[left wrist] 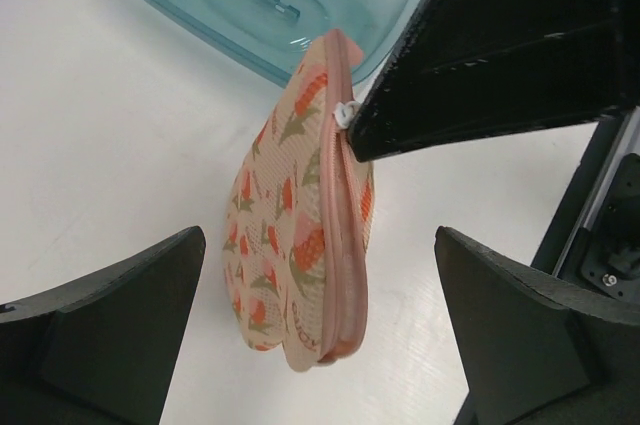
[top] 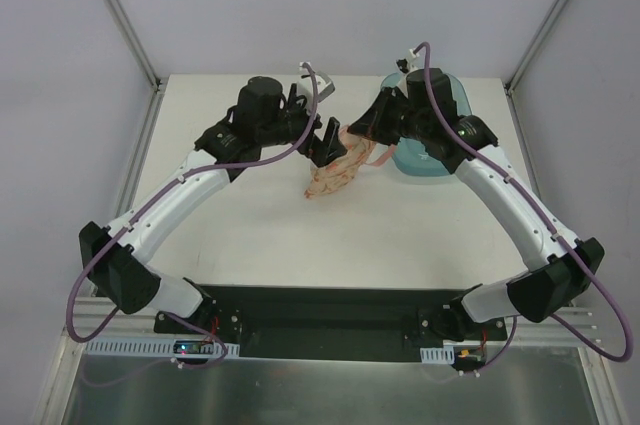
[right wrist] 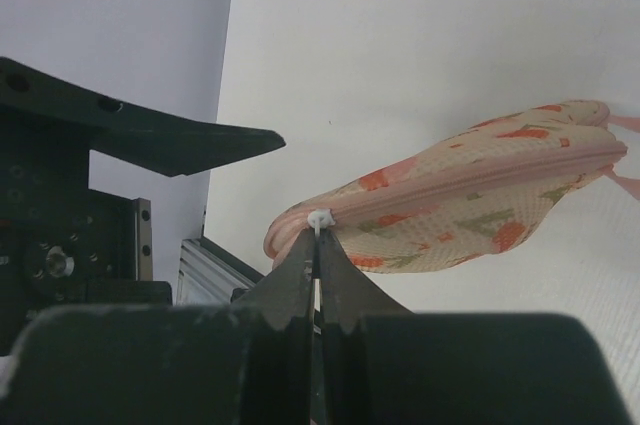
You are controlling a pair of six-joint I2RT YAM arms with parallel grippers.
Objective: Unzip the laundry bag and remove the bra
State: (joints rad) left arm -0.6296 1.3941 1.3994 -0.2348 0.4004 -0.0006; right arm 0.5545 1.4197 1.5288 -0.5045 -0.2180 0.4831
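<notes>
- Table [top: 250, 235], white, spreads across the middle of the overhead view, with both arm bases along its bottom edge.
- Left arm [top: 190, 190] climbs from the lower left of that view towards the centre and ends in the left pincer [top: 325, 145], just left of the laundry bag [top: 335, 177].
- From the left wrist camera the left pincer [left wrist: 320, 245] stands wide. One of its fingers [left wrist: 120, 325] fills the lower left corner and the other the lower right, and neither touches the bag between them.
- The laundry bag sits at the centre of the overhead view, a peach-orange mesh pouch with reddish print.
- In the left wrist view the laundry bag [left wrist: 290, 245] hangs edge-on in mid-frame with its pink zip edging towards the camera. I cannot tell whether its lower end rests on the table.
- In the right wrist view the laundry bag [right wrist: 460, 195] stretches from the centre to the right edge, and the zip looks closed along all the length that shows.
- Zip pull [right wrist: 320, 217], small and white, sits at the bag's left tip in that view. The right pincer [right wrist: 318, 245] has its fingers pressed together on it.
- In the overhead view the right pincer [top: 360, 133] meets the bag's upper right side.
- Basin [top: 425, 165], translucent teal, lies right of centre, partly under the right arm [top: 500, 195].
</notes>
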